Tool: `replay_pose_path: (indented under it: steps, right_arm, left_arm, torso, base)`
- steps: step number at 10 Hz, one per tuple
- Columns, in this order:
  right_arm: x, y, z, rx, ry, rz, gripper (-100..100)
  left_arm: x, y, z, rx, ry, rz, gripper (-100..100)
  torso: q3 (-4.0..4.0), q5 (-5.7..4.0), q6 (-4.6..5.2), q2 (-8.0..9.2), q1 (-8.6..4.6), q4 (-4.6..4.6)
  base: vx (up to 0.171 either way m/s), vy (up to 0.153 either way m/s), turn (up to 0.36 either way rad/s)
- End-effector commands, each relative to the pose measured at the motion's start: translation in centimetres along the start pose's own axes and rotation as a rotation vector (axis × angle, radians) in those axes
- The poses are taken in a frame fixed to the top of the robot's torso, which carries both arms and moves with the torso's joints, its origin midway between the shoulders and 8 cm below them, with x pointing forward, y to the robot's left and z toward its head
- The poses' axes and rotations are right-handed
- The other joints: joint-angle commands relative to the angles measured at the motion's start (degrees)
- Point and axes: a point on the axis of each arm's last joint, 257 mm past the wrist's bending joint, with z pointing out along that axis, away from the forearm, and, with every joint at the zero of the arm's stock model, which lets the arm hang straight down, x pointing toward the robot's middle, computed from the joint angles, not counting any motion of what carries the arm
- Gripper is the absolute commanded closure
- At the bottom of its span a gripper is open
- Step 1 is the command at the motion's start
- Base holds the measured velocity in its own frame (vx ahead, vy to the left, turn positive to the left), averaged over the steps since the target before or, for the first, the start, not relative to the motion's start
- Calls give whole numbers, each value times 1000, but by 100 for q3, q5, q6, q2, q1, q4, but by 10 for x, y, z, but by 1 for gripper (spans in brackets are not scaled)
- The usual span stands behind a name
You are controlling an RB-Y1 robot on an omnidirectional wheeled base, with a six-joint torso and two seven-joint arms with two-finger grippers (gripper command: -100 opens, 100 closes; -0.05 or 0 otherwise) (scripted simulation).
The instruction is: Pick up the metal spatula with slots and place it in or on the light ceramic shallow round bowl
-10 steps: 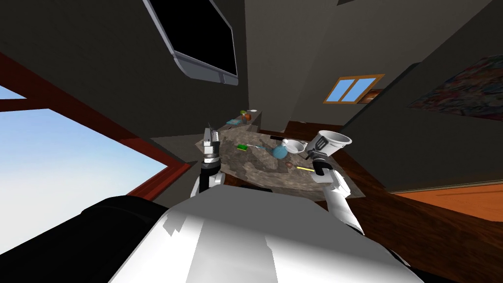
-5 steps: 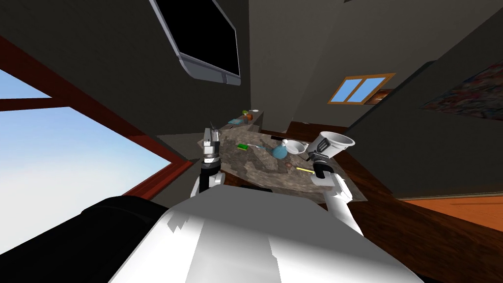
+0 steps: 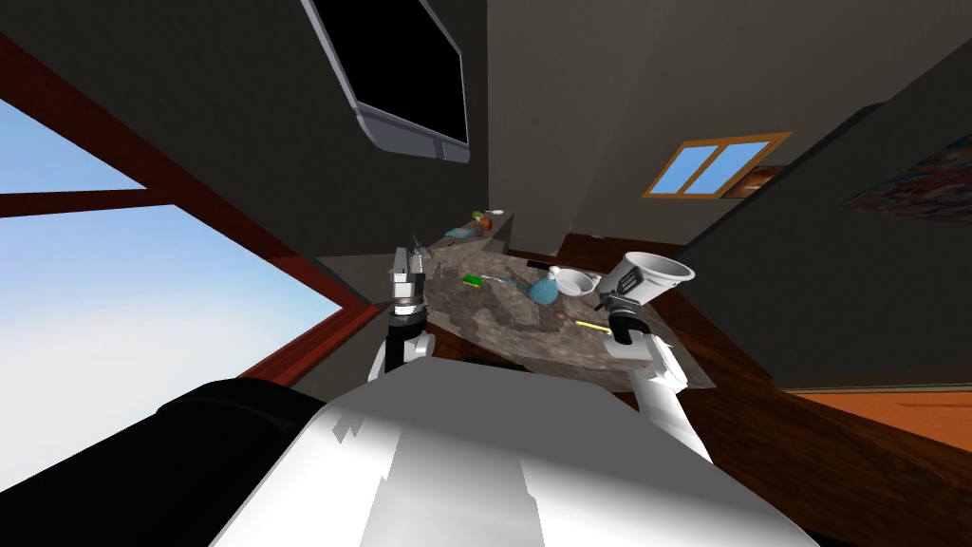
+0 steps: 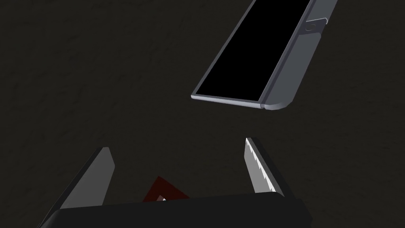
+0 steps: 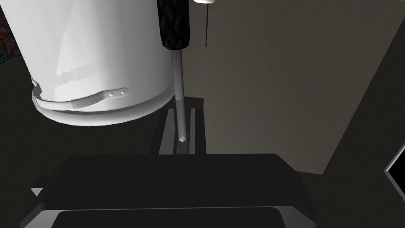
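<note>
My right gripper (image 3: 621, 282) is raised over the right end of the stone-patterned table (image 3: 503, 328), shut on the spatula. In the right wrist view the spatula's thin grey shaft (image 5: 180, 99) is pinched in the right gripper (image 5: 181, 138), and its black textured handle (image 5: 173, 23) reaches past the fingertips. The slotted blade shows in the head view. The shallow white round bowl (image 3: 574, 282) sits on the table just left of that gripper. My left gripper (image 3: 410, 256) is held up at the table's left end, and its fingers (image 4: 259, 170) stand open and empty.
A white bucket (image 3: 658, 273) with a bail handle (image 5: 79, 101) stands right behind the right gripper. A blue round object (image 3: 543, 292), a green object (image 3: 471, 279) and a yellow stick (image 3: 593, 326) lie on the table. A small shelf (image 3: 470, 228) with items stands beyond.
The whole head picture has turned and slid a little, so I have moved. Both arms keep their poses, and the right gripper still holds the spatula.
</note>
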Motion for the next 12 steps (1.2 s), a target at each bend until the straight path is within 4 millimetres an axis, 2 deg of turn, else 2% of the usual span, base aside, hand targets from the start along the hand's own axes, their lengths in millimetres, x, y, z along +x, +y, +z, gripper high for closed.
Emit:
replay_pose_path:
  steps: [1, 6, 12]
  right_arm:
    - [1, -15, 5, 16, 12, -19, 100]
    - [-16, -52, 21, 48, 7, -65, 100]
    - [-41, -101, 38, 83, 1, -112, 100]
  left_arm:
    - [0, 0, 0, 0, 0, 0, 0]
    - [0, 0, 0, 0, 0, 0, 0]
    - [0, 0, 0, 0, 0, 0, 0]
  torso:
    - [0, 0, 0, 0, 0, 0]
    - [-16, -9, -6, -18, 5, -16]
    - [-39, 0, -16, -56, 29, -25]
  base:
    - [-164, 96, 108]
    - [-109, 91, 106]
    - [-32, 142, 125]
